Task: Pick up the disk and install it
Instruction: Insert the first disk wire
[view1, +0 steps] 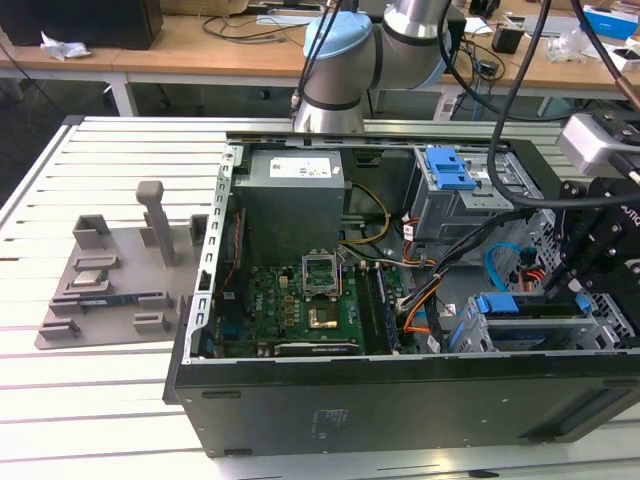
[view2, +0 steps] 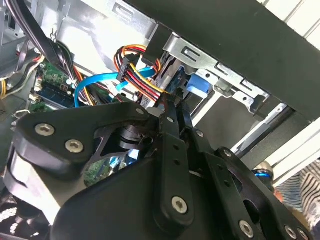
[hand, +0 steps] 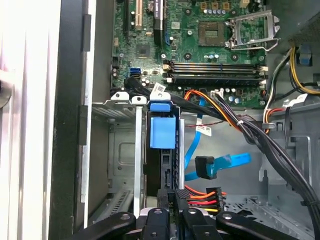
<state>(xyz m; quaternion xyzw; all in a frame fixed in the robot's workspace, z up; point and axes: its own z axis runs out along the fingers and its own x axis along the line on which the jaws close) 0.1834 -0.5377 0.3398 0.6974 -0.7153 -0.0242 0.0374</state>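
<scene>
First wrist view: disk (hand: 162, 135) just beyond gripper (hand: 172, 200)

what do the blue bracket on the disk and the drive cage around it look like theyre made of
The disk's bracket looks like moulded plastic: uniform bright blue, matte, with soft rounded edges. The drive cage looks like bare sheet metal, probably steel: silver-grey, thin folded edges, stamped slots and a dull sheen. The claw at the disk's edge appears to be black-finished metal with visible screw heads, though the finish could be paint or anodising.

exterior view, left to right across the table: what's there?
Grey fixture plate → open computer case, its left wall → green motherboard → blue-framed disk standing in the drive bay → gripper above the disk.
</scene>
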